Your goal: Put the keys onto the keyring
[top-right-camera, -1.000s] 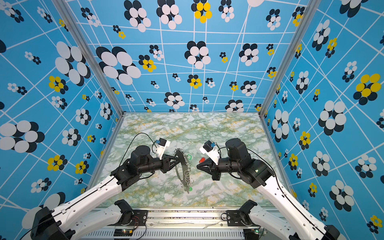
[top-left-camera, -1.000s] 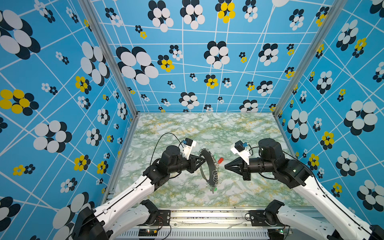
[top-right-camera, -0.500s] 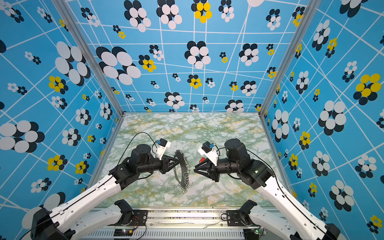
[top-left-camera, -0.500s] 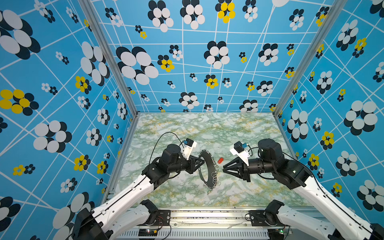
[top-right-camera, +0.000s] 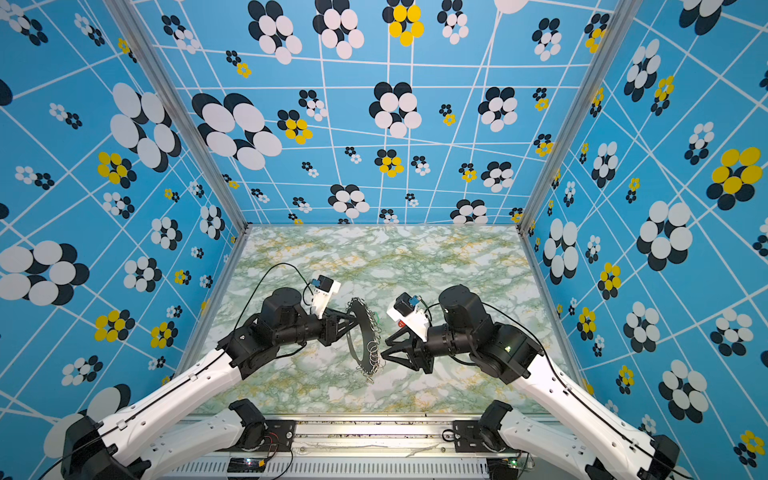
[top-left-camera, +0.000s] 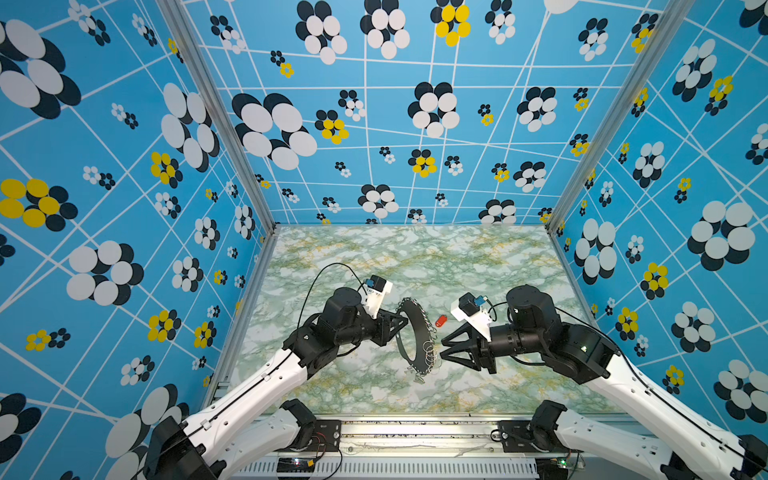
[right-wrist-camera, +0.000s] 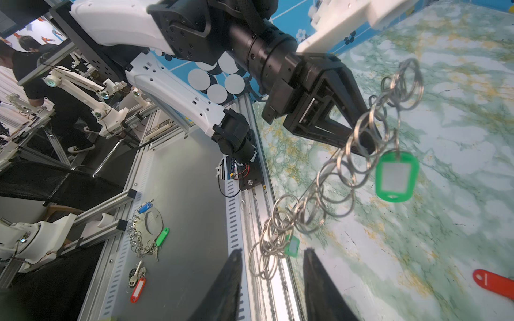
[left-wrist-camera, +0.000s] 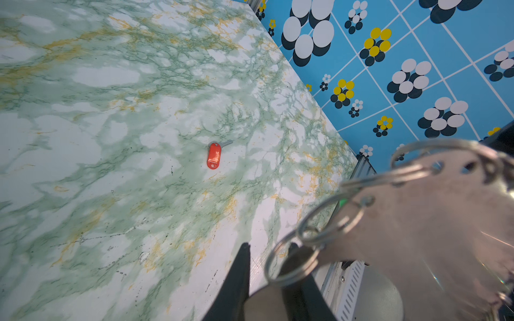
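Note:
My left gripper (top-left-camera: 402, 323) is shut on the keyring (top-left-camera: 409, 332), a grey crescent plate held upright on edge above the marble table (top-left-camera: 478, 266). Its wire rings (right-wrist-camera: 347, 172) dangle in a chain, and two green-tagged keys (right-wrist-camera: 396, 175) (right-wrist-camera: 292, 246) hang from them. My right gripper (top-left-camera: 442, 352) stands open just right of the lower rings, which hang in front of its spread fingertips (right-wrist-camera: 233, 266). A red-tagged key (left-wrist-camera: 214, 155) lies flat on the table beyond the keyring (left-wrist-camera: 417, 222), also in a top view (top-left-camera: 441, 320). My right wrist camera mount half hides it in a top view (top-right-camera: 400, 322).
Blue flowered walls close the table on three sides, and a metal rail (top-left-camera: 415, 428) runs along the front. Outside the cell, a grey bench (right-wrist-camera: 180, 222) carries a spare ring set with blue and green tags (right-wrist-camera: 144, 236) and a red-tagged key (right-wrist-camera: 137, 289).
My right gripper has gone from shut to open and has moved level toward the lower rings. The red key, the left gripper and the keyring have stayed put.

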{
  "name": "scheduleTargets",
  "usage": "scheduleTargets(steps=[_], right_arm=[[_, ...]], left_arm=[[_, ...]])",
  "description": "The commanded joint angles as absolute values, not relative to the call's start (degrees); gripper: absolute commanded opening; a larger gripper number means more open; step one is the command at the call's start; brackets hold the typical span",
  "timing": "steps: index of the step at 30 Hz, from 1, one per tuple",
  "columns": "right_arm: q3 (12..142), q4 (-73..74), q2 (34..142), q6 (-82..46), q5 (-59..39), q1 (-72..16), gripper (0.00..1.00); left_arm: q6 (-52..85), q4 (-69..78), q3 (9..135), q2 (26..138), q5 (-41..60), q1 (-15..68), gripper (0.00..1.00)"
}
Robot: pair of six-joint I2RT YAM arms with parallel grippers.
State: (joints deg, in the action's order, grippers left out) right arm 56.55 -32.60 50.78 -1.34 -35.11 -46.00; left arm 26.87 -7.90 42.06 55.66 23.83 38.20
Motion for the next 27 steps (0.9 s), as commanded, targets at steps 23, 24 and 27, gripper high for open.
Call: scheduleTargets(steps=[23, 24, 27], right_arm=[[58.98, -25.84, 53.96, -2.1, -28.18, -50.62, 0.2], [59.09, -25.8, 54.03, -2.03, -28.2, -50.62, 0.16], [59.58, -26.3, 54.14, -1.4, -27.97, -50.71, 0.0]], left_arm=[[25.96, -8.26, 44.38, 53.53, 22.28, 38.28, 0.0], [25.99, -8.32, 44.33, 53.55, 22.32, 38.4, 0.0], [25.91, -8.6, 44.3, 53.36, 22.32, 38.43, 0.0]])
